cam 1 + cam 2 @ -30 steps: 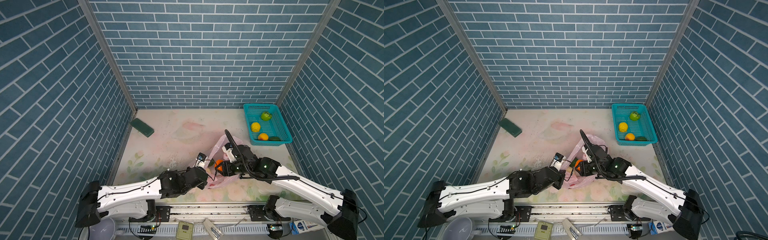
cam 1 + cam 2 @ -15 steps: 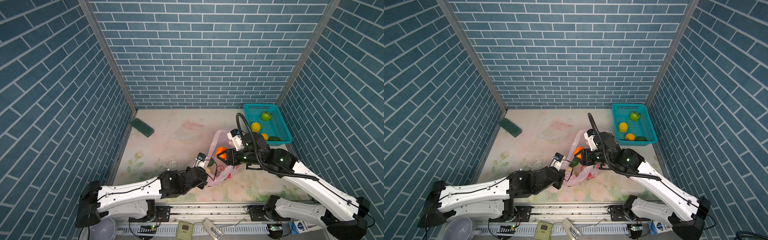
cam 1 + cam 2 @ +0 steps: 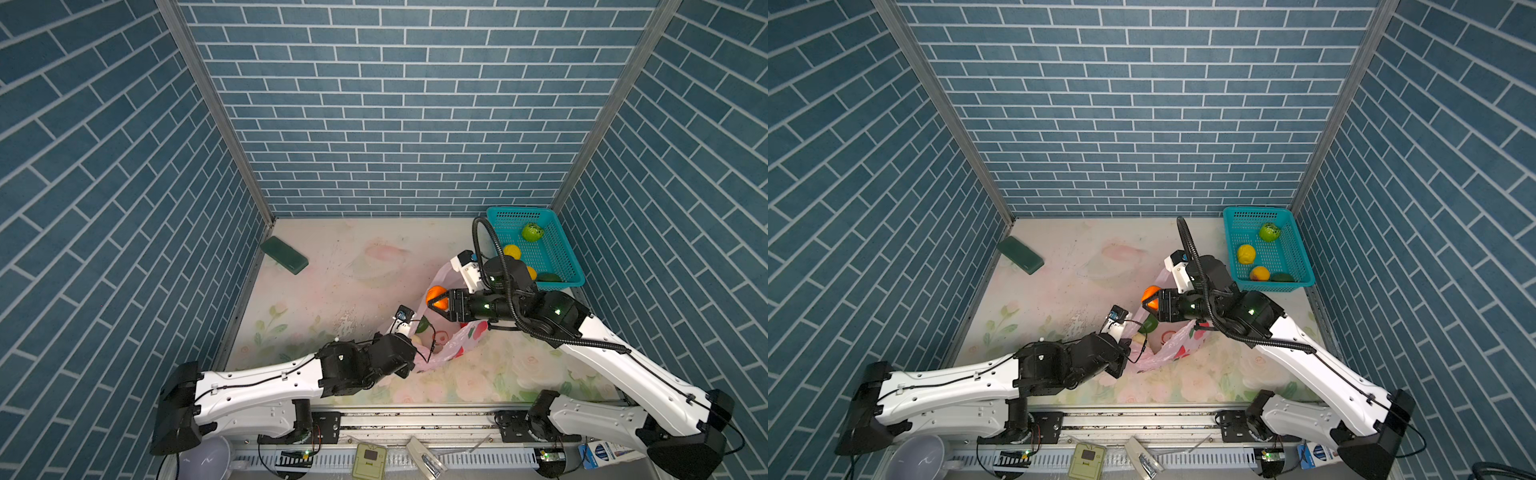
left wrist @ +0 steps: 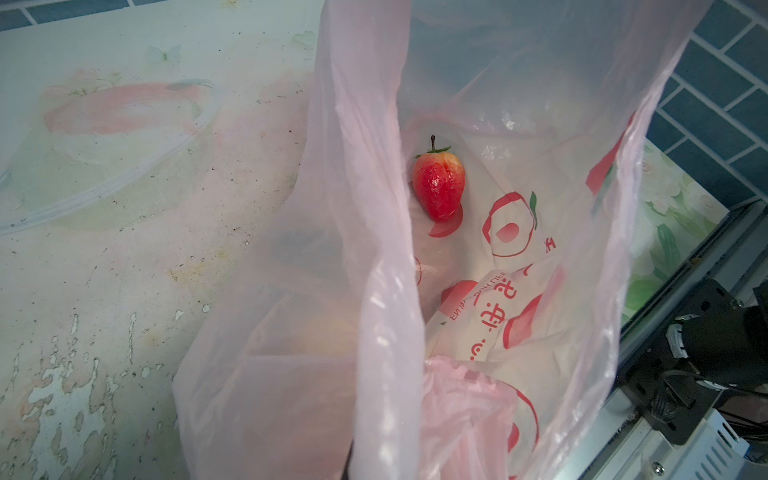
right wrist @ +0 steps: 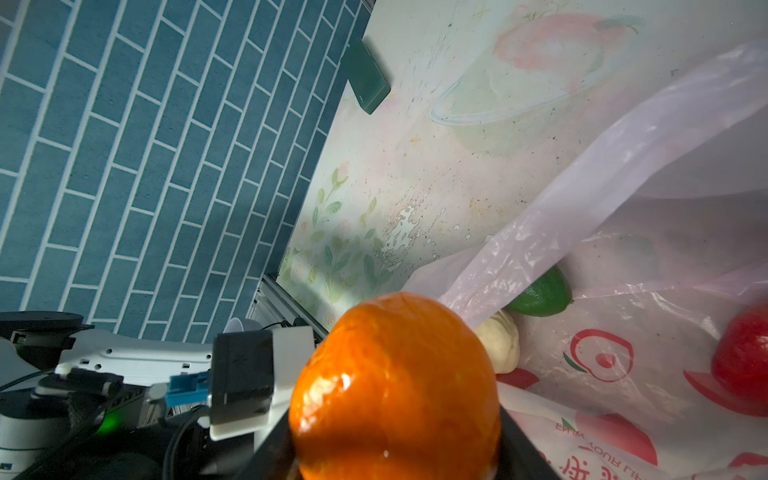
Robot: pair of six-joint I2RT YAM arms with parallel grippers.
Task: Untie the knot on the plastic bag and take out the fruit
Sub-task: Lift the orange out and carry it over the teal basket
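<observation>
White arm links, black joints, black corrugated cable, small green lights

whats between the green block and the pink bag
Nothing: only bare printed table between the green block and the pink bag, seen in both top views.

An orange fruit fills the foreground, clamped between the dark fingers of the right gripper, one on each side of it. Behind it the plastic bag lies open on the table. The bag is thin pink film with red printing, and one strip of it is stretched taut past the orange fruit's top. Beneath that strip sit a green fruit and, just beside it, a cream-white fruit. A red fruit rests on the printed film at the frame's edge. A dark green block lies well apart, against the blue brick wall. The white-and-black left arm reaches in beside the orange fruit.
</observation>
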